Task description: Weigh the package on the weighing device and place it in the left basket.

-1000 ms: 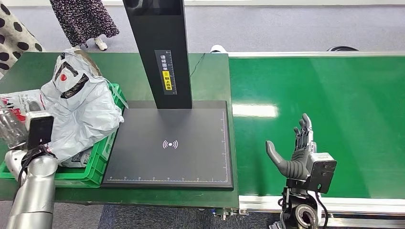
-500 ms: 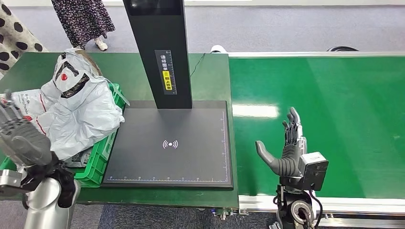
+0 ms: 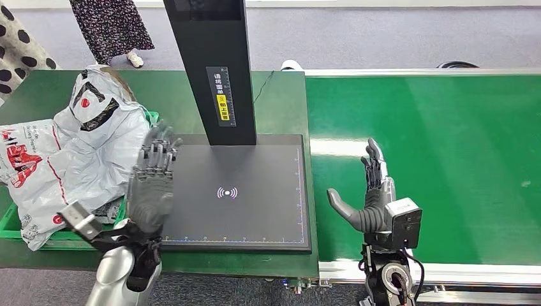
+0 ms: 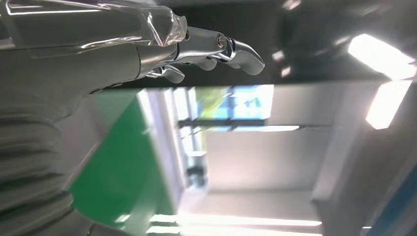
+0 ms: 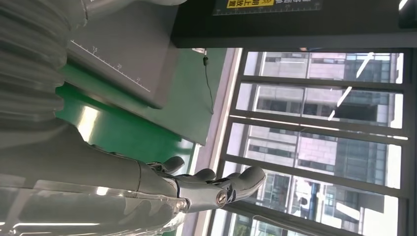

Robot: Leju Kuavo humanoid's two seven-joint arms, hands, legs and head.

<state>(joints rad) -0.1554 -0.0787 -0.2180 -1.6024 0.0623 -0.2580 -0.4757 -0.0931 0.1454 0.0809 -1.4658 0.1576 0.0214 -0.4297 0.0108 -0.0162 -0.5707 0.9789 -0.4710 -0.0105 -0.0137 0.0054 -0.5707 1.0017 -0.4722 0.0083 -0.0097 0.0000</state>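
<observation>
Grey and white plastic-wrapped packages (image 3: 83, 150) are heaped in the green basket (image 3: 13, 217) at the left of the table. The black weighing platform (image 3: 255, 191) with its tall black post (image 3: 214, 64) lies bare in the middle. My left hand (image 3: 153, 182) hovers over the platform's left edge, fingers spread and holding nothing; the left wrist view shows its fingers (image 4: 216, 49) stretched out. My right hand (image 3: 370, 197) stands upright over the green conveyor belt (image 3: 446, 159), just right of the platform, fingers apart and empty. Its fingers (image 5: 211, 184) also appear in the right wrist view.
The green table (image 3: 281, 102) carries the scale and basket; the belt runs off to the right. Two people in patterned clothes (image 3: 108, 25) stand beyond the table's far left side. A thin cable (image 3: 263, 89) lies behind the post.
My left hand has swung right from over the basket to the platform's left edge, leaving the packages in the basket. My right hand has drifted left, closer to the platform.
</observation>
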